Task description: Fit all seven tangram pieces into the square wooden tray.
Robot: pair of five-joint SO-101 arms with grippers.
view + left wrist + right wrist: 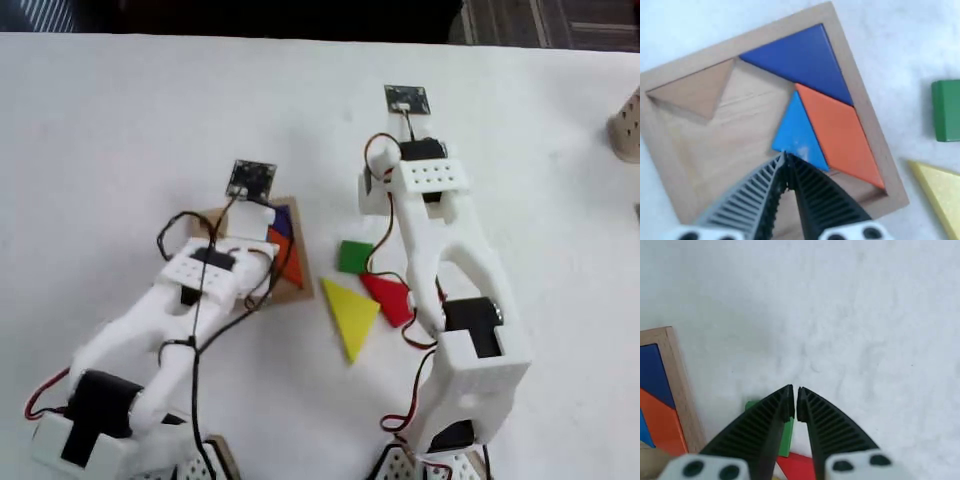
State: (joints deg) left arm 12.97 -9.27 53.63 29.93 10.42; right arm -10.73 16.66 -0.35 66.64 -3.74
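The square wooden tray holds a dark blue large triangle, an orange parallelogram, a light blue small triangle and a tan triangle in one corner. My left gripper is shut just over the light blue triangle's edge, with nothing between its fingers. On the table beside the tray lie a green square, a red triangle and a yellow triangle. My right gripper hangs shut over bare table, just past the green square.
The white right arm stretches along the table beside the loose pieces, and the left arm covers much of the tray. A perforated beige object stands at the far right edge. Open white table lies beyond both arms.
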